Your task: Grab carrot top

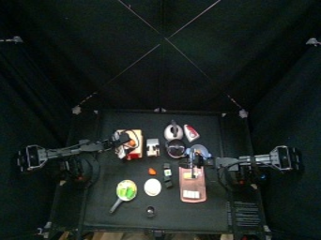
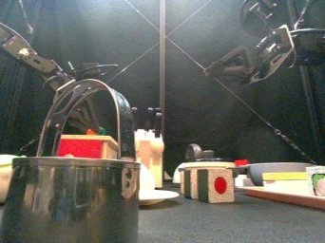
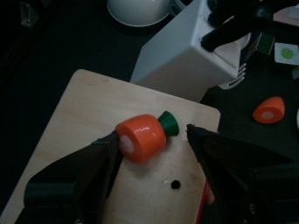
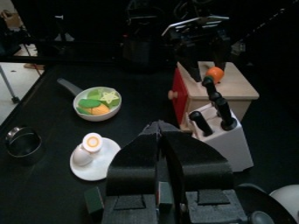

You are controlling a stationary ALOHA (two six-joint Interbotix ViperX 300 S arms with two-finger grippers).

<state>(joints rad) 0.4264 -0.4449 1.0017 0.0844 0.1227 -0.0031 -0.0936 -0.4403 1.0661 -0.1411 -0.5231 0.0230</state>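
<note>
Carrot (image 3: 145, 137) lying on pale wooden board (image 3: 82, 122), green top toward white knife block (image 3: 193, 52). Left gripper (image 3: 155, 163) spread wide, jaws flanking carrot without touching. Right gripper (image 4: 159, 157) raised well apart, pressed closed, empty.

The carrot (image 3: 145, 137) is a chunky orange-red piece with a small green top. It lies on its side on the pale square board (image 3: 82, 131), green end towards the board's edge.

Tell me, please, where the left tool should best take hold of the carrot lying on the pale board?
Probably across the chunky orange body of the carrot, coming in at a slant from above: it lies on its side on the board, and the open left tool already straddles it. The green top is small and easy to slip.
</note>
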